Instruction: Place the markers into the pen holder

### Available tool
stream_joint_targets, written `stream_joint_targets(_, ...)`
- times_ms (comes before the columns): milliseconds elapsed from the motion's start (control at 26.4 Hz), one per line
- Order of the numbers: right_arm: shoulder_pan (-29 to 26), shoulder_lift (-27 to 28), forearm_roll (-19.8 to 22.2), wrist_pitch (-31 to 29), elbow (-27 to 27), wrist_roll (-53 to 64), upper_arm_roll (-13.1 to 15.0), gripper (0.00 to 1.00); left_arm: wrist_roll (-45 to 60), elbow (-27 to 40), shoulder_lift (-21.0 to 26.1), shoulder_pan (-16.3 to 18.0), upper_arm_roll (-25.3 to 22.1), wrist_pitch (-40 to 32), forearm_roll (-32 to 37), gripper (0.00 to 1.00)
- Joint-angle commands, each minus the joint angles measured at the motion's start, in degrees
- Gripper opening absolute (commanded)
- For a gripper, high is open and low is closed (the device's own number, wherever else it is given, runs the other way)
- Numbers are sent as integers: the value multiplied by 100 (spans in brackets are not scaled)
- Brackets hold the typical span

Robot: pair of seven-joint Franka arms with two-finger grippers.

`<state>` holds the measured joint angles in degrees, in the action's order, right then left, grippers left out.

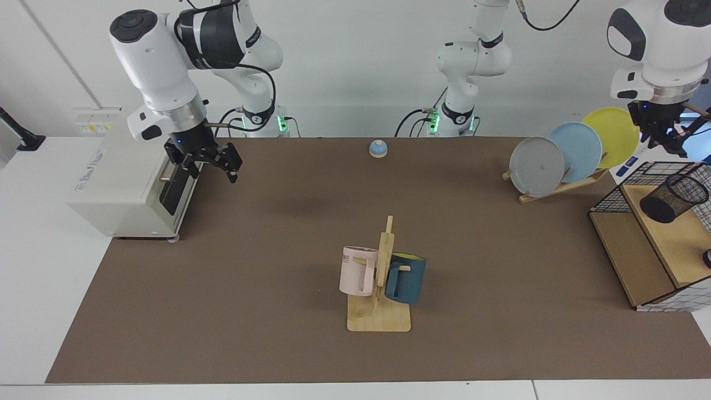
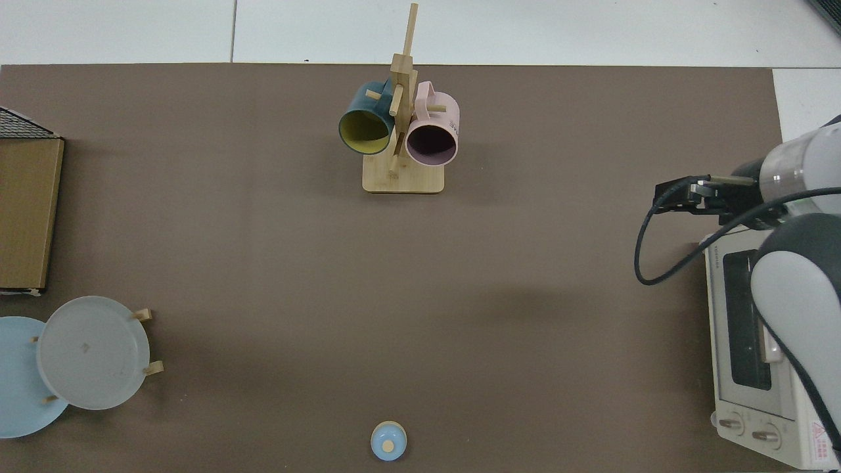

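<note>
Left gripper carries the marker near the pen holder; right gripper hangs empty by the toaster oven.

In the facing view the left gripper (image 1: 664,136) hangs above the far corner of the black wire basket (image 1: 611,195). Its fingers are closed on the marker (image 1: 630,162), which slants down away from it, the labelled end showing between the yellow plate (image 1: 611,136) and the basket, though the grip itself is hard to make out. The pen holder (image 1: 674,198) stands on the wooden shelf (image 1: 675,244) inside the basket, below and just beside the gripper, apart from the marker. The right gripper (image 1: 210,161) is in front of the toaster oven (image 1: 128,178) door, fingers spread wide with nothing between them. The top view shows only this arm, over the oven's edge.
</note>
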<state>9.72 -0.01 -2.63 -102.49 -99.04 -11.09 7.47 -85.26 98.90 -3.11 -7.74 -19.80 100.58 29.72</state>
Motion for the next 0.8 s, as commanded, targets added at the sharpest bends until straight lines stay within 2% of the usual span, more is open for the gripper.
stream_joint_targets(0,-330,-140,96,238,-19,1125,-79,100,-369,-459,337,9,-137,-3,261,0)
stream_joint_targets(189,-401,-149,131,414,-10,1250,-79,100,-413,-679,521,9,-234,103,596,0)
stream_joint_targets(379,-348,-175,184,554,-19,1197,-114,100,-948,-1118,812,9,-261,120,623,0)
stream_joint_targets(606,-330,-219,175,1090,113,1188,-141,100,-1369,-1250,943,27,-278,304,640,0)
stream_joint_targets(758,-321,-237,96,1170,131,1092,-150,100,-1941,-1382,1066,35,-331,542,666,0)
